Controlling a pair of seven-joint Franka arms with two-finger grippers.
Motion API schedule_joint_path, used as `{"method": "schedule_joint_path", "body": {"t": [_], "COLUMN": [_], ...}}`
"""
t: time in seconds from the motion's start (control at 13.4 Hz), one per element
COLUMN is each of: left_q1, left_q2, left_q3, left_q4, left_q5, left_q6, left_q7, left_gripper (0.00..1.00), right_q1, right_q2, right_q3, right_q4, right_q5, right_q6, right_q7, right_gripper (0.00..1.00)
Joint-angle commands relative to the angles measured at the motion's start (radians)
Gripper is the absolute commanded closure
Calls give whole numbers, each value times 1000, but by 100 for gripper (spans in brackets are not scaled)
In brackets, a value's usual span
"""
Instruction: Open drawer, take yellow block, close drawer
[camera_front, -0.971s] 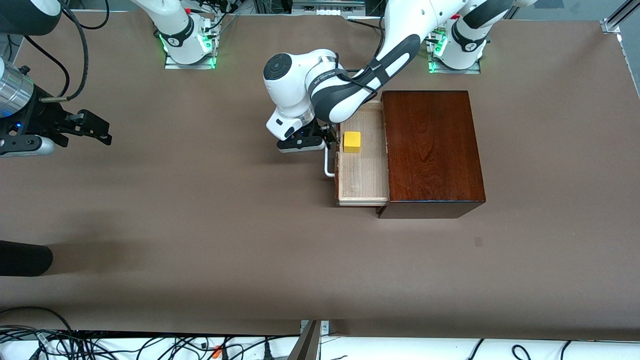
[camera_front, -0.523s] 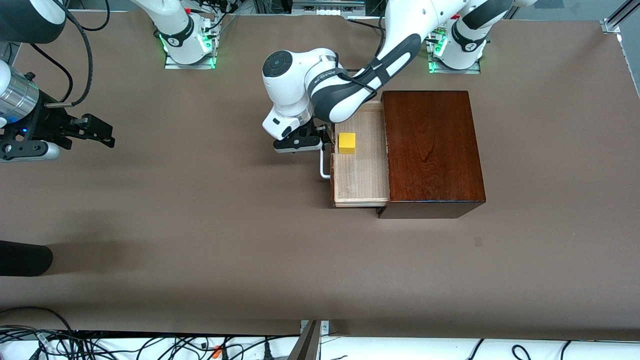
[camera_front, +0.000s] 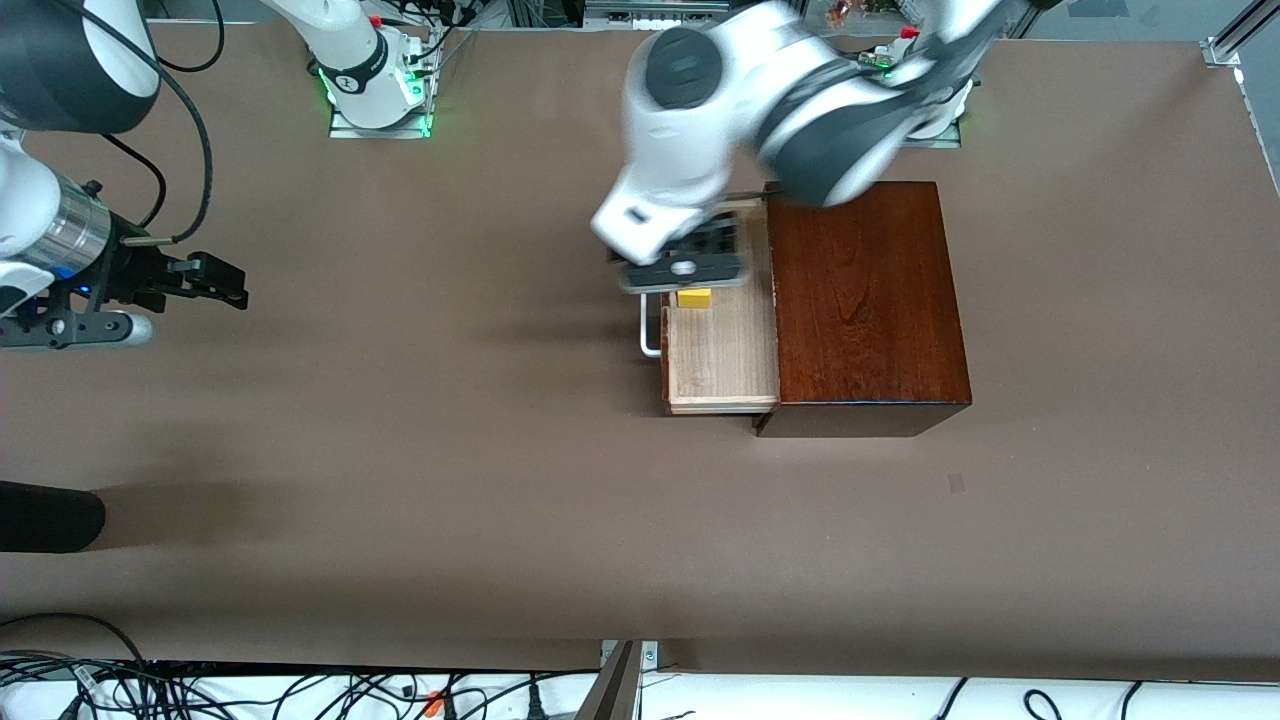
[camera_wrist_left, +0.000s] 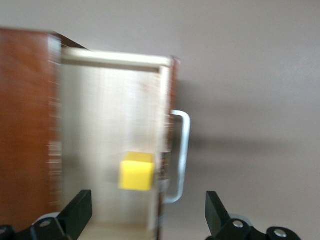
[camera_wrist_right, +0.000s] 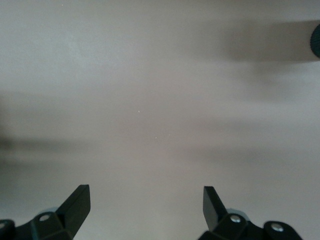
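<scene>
Only one yellow block (camera_front: 694, 298) sits in one drawer (camera_front: 722, 350).

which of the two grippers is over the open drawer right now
The left gripper, open above the drawer and the yellow block. The right gripper, also open, is over bare table at the right arm's end.

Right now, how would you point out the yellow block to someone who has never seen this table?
Find the dark reddish-brown wooden box near the left arm's end of the table; its drawer is pulled out, showing a pale wood tray. The yellow block sits inside that tray, right under the raised, open left gripper. It is the only bright yellow thing there, a small plain cube.
</scene>
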Motion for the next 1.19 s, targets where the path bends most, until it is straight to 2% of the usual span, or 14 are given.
{"method": "schedule_joint_path", "body": {"t": [0.0,0.15,0.3,0.45,0.52,0.75,0.82,1.05,1.12], "left_q1": [247,380,469,520,522,508,485,358,320], "left_q2": [-108,-118,-127,-134,-136,-174,-206,-297,-320], "left_q3": [-98,-173,-216,-211,-183,-41,40,341,418], "left_q4": [-78,-93,-99,-96,-86,-84,-91,-124,-139], "left_q5": [-91,-92,-92,-95,-100,-150,-199,-314,-341], "left_q6": [-36,-48,-65,-92,-106,-112,-112,-111,-111], "left_q7": [140,160,185,284,306,450,514,694,741], "left_gripper": [0,0,0,0,0,0,0,0,0], "right_q1": [33,78,82,87,96,179,228,321,342], "right_q2": [18,7,-4,1,6,55,76,163,188], "right_q3": [23,69,167,274,313,400,407,408,408], "right_q4": [12,38,40,40,40,42,42,42,42], "right_q5": [3,0,5,3,3,0,-6,-12,-14], "right_q6": [-33,-51,-122,-124,-116,-29,50,229,281], "right_q7": [-59,-115,-147,-178,-178,-222,-224,-227,-227], "right_gripper": [0,0,0,0,0,0,0,0,0]}}
